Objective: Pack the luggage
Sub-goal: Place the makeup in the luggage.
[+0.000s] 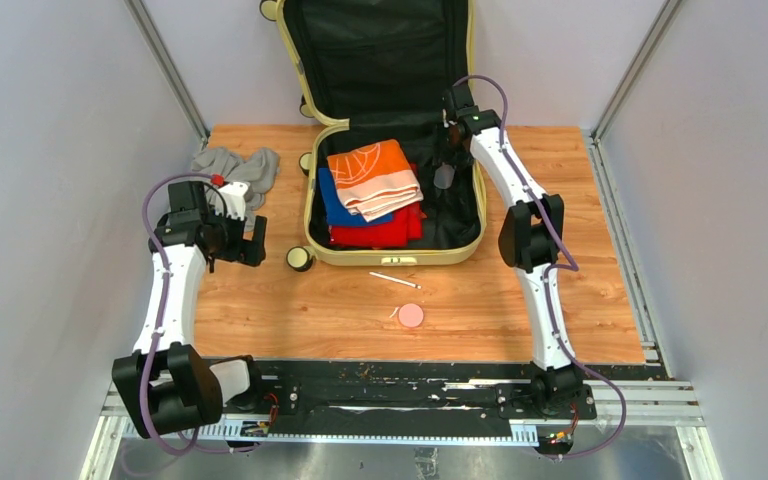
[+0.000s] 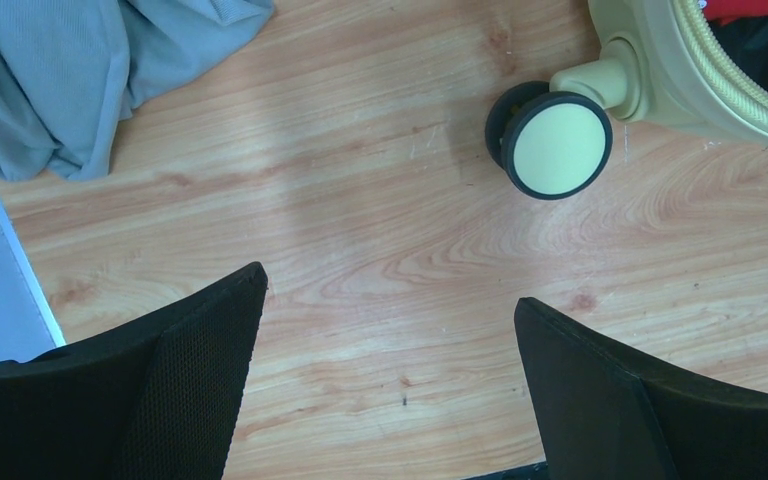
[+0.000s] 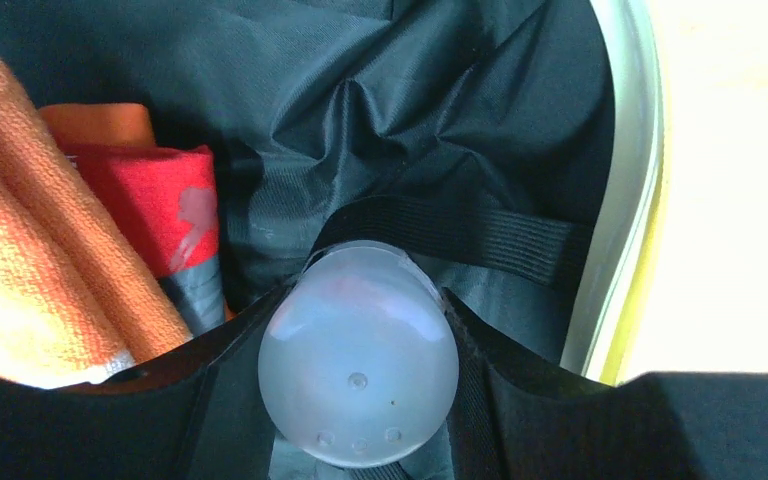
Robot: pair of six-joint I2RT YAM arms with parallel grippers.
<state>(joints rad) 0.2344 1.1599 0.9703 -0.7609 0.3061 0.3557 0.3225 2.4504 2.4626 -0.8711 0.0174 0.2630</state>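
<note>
Right gripper (image 3: pixel 356 305) half-open, clamped on frosted plastic bottle (image 3: pixel 358 370), lower centre, over luggage (image 3: pixel 625 200) lining; left gripper (image 2: pixel 390 290) spread wide, empty.

Looking like a robotics lab cell: being boxed in by plain pale panels (image 1: pixel 50 150) on aluminium framing (image 1: pixel 167 70), bolting a left arm (image 1: pixel 172 295) and right arm (image 1: pixel 548 300) to a black rail (image 1: pixel 390 395) along the near edge of a wood-grain desk (image 1: pixel 310 320), trailing purple cables (image 1: pixel 144 212).

luggage (image 1: pixel 360 257): clothes (image 1: pixel 375 195) inside, cloth (image 1: pixel 235 168) left, disc (image 1: pixel 411 316) before | right claw (image 3: pixel 355 305): bottle (image 3: pixel 358 372), over luggage
</note>
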